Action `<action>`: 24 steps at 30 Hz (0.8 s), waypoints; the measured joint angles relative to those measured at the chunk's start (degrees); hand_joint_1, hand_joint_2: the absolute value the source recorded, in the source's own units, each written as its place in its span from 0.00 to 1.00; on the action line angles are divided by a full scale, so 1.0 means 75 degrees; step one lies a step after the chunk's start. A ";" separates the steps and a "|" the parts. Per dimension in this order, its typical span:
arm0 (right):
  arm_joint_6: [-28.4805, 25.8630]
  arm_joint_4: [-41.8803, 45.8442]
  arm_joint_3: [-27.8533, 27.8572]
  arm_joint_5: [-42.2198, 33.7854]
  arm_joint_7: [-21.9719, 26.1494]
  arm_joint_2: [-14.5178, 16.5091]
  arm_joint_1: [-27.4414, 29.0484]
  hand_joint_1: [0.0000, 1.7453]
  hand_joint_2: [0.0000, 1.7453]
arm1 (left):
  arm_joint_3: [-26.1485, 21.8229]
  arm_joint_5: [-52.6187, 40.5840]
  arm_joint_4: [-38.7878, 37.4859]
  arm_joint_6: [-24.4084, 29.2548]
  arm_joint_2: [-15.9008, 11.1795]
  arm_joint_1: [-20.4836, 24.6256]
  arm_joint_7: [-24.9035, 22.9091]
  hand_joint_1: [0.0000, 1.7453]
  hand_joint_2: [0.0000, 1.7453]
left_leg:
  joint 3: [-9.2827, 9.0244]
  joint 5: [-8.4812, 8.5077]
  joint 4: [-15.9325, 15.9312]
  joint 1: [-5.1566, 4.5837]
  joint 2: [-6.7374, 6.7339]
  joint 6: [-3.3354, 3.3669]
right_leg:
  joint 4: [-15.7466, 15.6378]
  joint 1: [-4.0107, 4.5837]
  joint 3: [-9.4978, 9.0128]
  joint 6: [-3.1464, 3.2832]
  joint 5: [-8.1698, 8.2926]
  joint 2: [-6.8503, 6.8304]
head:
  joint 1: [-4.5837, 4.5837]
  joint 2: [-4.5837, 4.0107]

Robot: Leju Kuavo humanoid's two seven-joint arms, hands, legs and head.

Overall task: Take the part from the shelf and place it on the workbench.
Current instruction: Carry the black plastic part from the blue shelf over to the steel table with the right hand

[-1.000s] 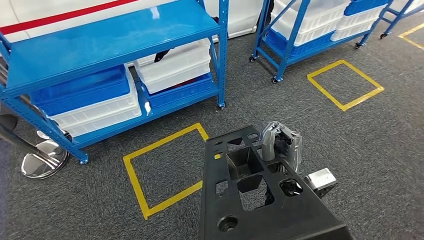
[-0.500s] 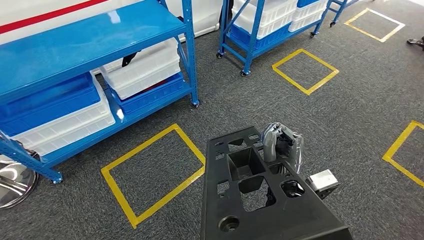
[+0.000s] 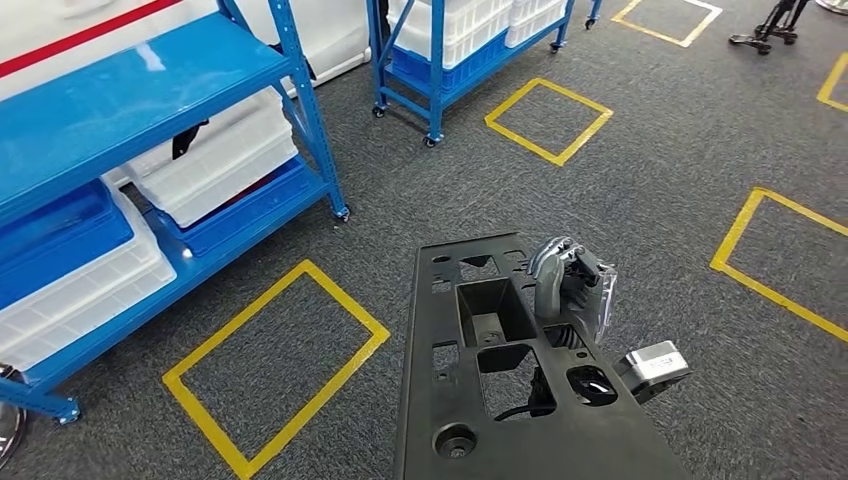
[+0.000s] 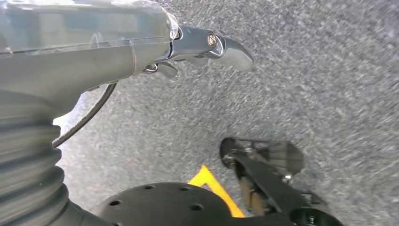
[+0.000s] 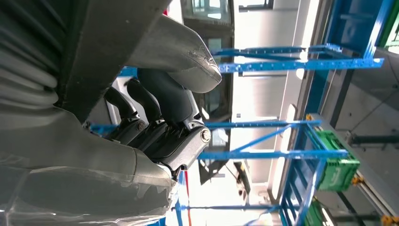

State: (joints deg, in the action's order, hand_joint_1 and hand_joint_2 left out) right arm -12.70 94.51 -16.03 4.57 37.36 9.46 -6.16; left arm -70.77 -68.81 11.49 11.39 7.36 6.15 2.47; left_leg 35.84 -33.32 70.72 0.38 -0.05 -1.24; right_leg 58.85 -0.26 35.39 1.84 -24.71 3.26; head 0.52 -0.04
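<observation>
Your robot carries the big black part in front of its body, off the blue shelf. The right hand has its fingers hooked over the part's edge. I cannot tell about the left hand. The part could slip and fall if you turn fast. Grey carpet has yellow squares.

I see the part as a flat black plastic panel, long and roughly trapezoidal, running from the near edge of the head view away toward the far side. It is carried above the grey carpet, roughly level. Its face has a deep square pocket toward the far end, several irregular cut-outs through which carpet shows, and a round boss near the close end. My right hand grips its right edge.
</observation>
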 joint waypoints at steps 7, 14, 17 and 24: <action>-0.0023 -0.0020 0.0002 -0.0018 -0.0024 0.0053 -0.0008 0.94 1.00 | 0.0003 0.0028 0.0000 0.0031 0.0001 0.0014 -0.0109 0.00 1.00 | -0.0699 0.0732 -0.1713 0.0033 0.0532 0.0190 | 0.0065 -0.0033 0.0197 -0.0268 0.0138 0.0545 | -0.0007 0.0000; -0.0075 -0.0092 0.0009 -0.0052 -0.0027 0.0073 0.0043 0.94 1.00 | 0.0001 0.0086 0.0001 -0.0028 0.0001 -0.0006 -0.0053 0.00 1.00 | -0.0667 0.0809 -0.1790 -0.0025 -0.0279 0.0355 | 0.2166 -0.0062 0.1138 -0.0408 -0.0850 -0.0393 | -0.0051 0.0000; -0.0065 -0.0098 0.0031 -0.0082 -0.0028 0.0074 0.0058 0.94 1.00 | 0.0003 0.0097 -0.0001 -0.0095 0.0007 0.0016 -0.0035 0.00 1.00 | -0.0699 0.0771 -0.1786 -0.0049 -0.0548 0.0307 | 0.0784 -0.0023 0.0327 -0.0344 -0.0258 -0.0739 | -0.0052 0.0000; -0.0027 -0.0103 0.0094 -0.0138 -0.0021 0.0122 0.0054 0.94 1.00 | 0.0003 0.0111 0.0001 -0.0362 0.0004 0.0043 -0.0011 0.00 1.00 | -0.0670 0.0437 -0.1469 -0.0063 -0.0524 0.0064 | -0.0089 0.0027 -0.0078 -0.0051 -0.0057 -0.0664 | -0.0041 0.0000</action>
State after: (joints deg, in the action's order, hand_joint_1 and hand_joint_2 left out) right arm -12.90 93.73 -15.33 3.54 37.20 10.37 -5.75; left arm -70.75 -67.98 11.50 8.67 7.39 6.48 2.39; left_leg 30.81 -30.04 59.70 -0.09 -3.98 -0.76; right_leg 58.18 -0.06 34.81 1.46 -25.14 -1.72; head 0.22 -0.04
